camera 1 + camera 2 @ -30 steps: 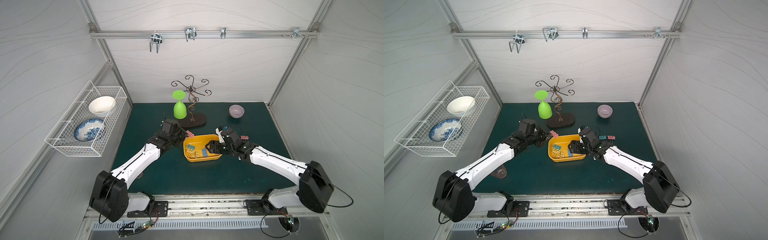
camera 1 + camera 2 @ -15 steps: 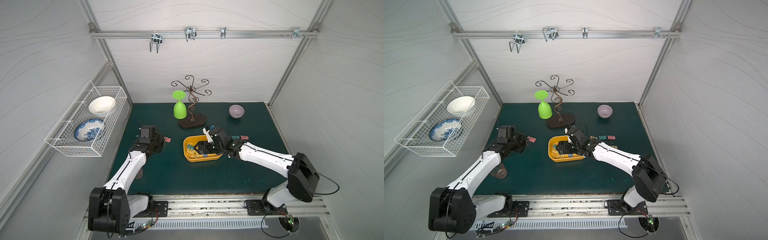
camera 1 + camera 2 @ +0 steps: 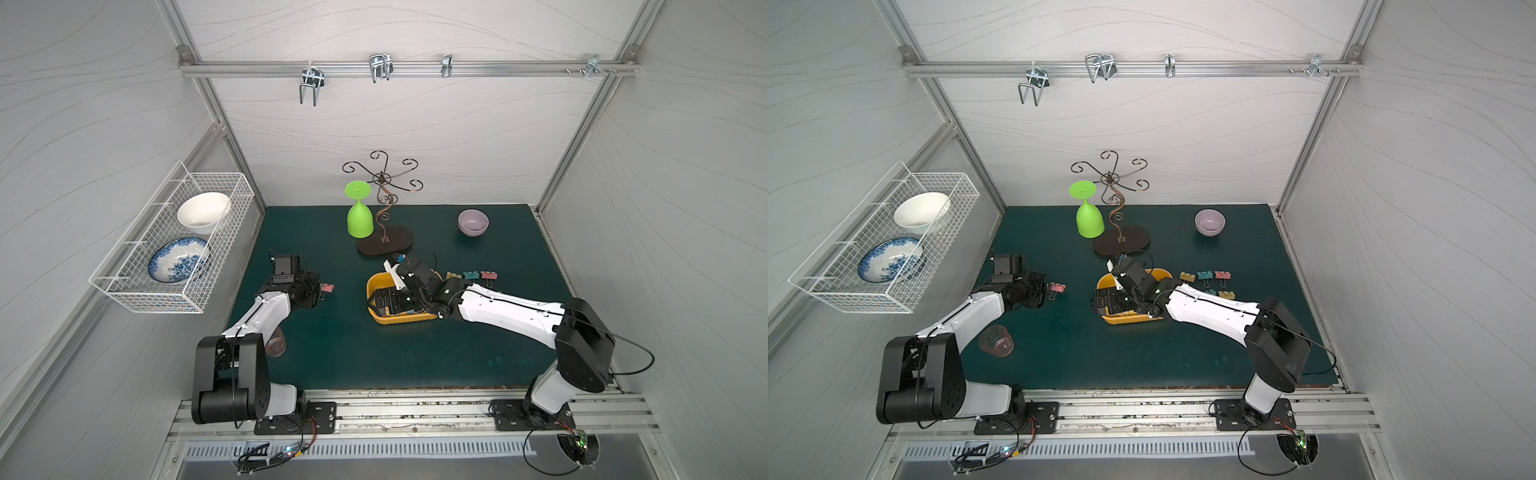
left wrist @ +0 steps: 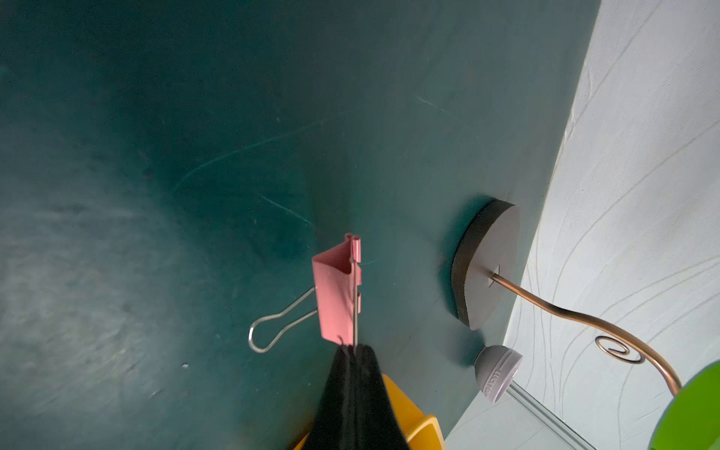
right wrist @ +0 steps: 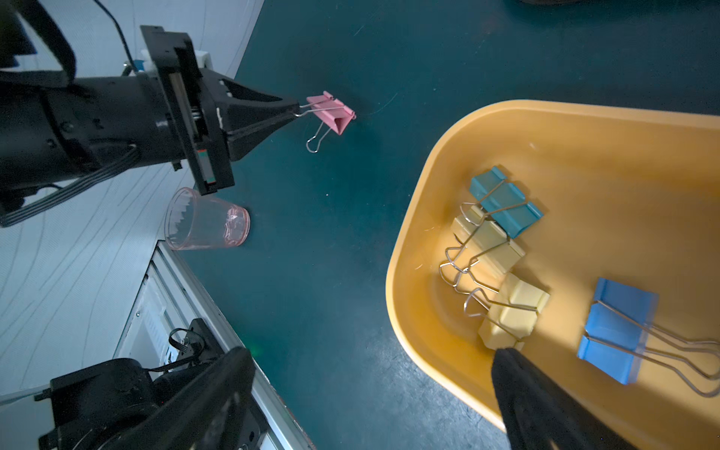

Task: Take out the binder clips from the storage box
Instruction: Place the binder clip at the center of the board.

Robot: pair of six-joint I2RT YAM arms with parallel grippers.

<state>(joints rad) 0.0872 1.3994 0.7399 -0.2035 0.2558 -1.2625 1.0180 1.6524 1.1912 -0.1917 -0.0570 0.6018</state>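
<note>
Now: L fingers (image 4: 352, 393) tight on wire loop of pink clip (image 4: 335, 296), R fingers (image 5: 537, 401) wide apart over storage box (image 5: 584, 128).

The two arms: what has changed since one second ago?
The left gripper, shut on the wire handle of the pink clip, carried it from the storage box out to the robot's left over the mat. The right gripper slid farther across the box and opened wider. The box and the clips on the mat beside it stayed put.

Bright top views; dim, shadowy wrist views
</note>
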